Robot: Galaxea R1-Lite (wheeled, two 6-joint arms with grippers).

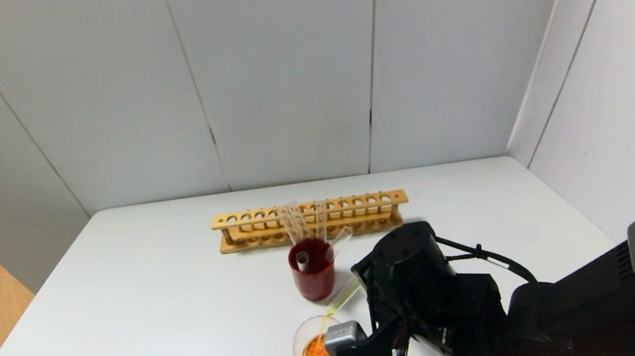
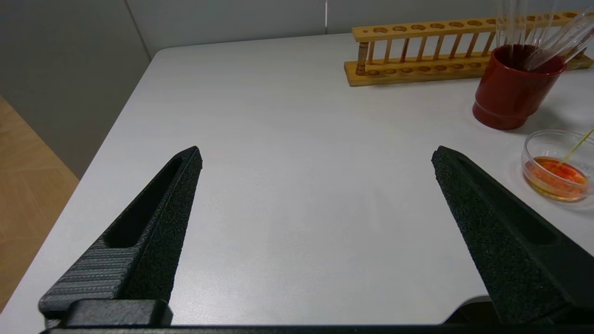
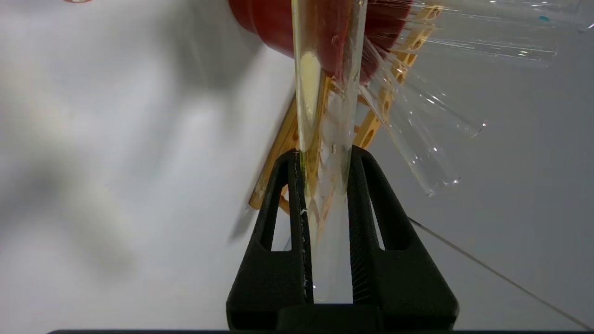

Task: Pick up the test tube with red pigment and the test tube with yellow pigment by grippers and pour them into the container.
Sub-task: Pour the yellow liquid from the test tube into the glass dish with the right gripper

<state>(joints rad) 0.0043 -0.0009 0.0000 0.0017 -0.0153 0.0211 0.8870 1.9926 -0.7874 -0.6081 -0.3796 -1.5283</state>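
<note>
My right gripper [image 3: 323, 155] is shut on the test tube with yellow pigment [image 3: 325, 69]. In the head view the tube [image 1: 342, 300] is tilted mouth-down over the container [image 1: 298, 345], a low clear glass beaker near the table's front edge. Pale yellow liquid runs along the tube towards the mouth. The container also shows in the left wrist view [image 2: 533, 141] and holds orange-red liquid. I cannot single out the test tube with red pigment among the clear tubes in the red cup. My left gripper [image 2: 317, 155] is open and empty over bare table, left of the container.
A dark red cup [image 1: 313, 273] with several clear tubes leaning in it stands just behind the container. A long wooden tube rack [image 1: 310, 220] lies behind the cup. White walls close the back and right sides. The table's left edge drops to the floor.
</note>
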